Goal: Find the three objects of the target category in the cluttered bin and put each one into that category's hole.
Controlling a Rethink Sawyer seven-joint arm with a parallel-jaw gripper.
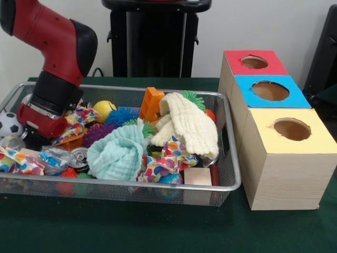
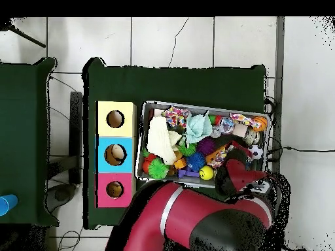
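Your pincer (image 1: 31,138) is sunk in the clutter at one end of the wire bin (image 1: 231,158); you cannot tell its state. The red arm (image 1: 55,58) bends steeply down. The three-hole box (image 1: 274,137) stands just beside the bin's other end.

Green table (image 1: 105,226) – wire bin (image 1: 231,179), three-hole wooden box (image 1: 284,174) side by side.

I see the wire mesh bin (image 1: 231,158) heaped with clutter: a cream cloth (image 1: 192,124), a mint cloth (image 1: 117,153), a yellow ball (image 1: 103,109), an orange block (image 1: 151,103). Beside it stand three wooden boxes, each with a round hole on top: red (image 1: 255,62), blue (image 1: 270,90), yellow (image 1: 292,129). The blue hole may hold something.
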